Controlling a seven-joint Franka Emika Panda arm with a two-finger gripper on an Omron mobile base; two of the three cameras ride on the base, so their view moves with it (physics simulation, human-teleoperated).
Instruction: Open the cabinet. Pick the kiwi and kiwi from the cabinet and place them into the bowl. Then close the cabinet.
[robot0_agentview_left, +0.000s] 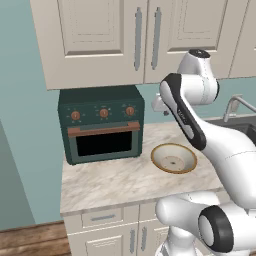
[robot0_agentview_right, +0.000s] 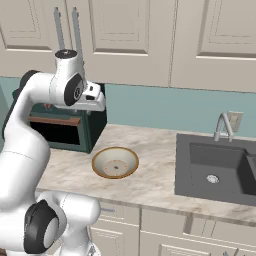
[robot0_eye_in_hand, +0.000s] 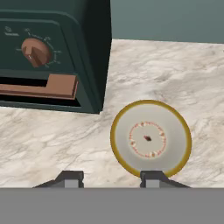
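Toaster oven (robot0_agentview_left: 102, 123): dark green, three copper knobs, brown door handle; stands at the left of the bench (robot0_agentview_left: 115, 180), back against the teal wall, directly under the cabinet.

Cabinet (robot0_agentview_left: 100, 40): wall-mounted, two cream raised-panel doors, both shut; grey bar handles (robot0_agentview_left: 138, 39) side by side at the centre seam. Kiwis presumably inside, hidden behind the doors.

Bowl (robot0_agentview_left: 173, 158): tan rim, pale speckled inside, empty; sits on the marble bench just right of the toaster oven, apart from it. Seen also from the hand camera (robot0_eye_in_hand: 151, 138), slightly right of centre.

End effector (robot0_eye_in_hand: 109, 178): hangs above the bench, pointing down toward the bowl and the oven's right front corner; two dark fingertips (robot0_eye_in_hand: 70, 178) stand apart with nothing between them, so partly open and empty. From the right base camera (robot0_agentview_right: 95, 97), level with the top of the oven, well below the cabinet handles.

Sink (robot0_agentview_right: 215, 170): dark basin with grey faucet, far right of the bench; no part in the task.

Step in hand, judged: the first, opening the cabinet; not yet begun. Nothing placed in the bowl.

Next move, judged: raise and tilt the wrist toward a bar handle, jaws straddling it, close, then pull outward along the door's arc, keeping the elbow clear of the swinging door.
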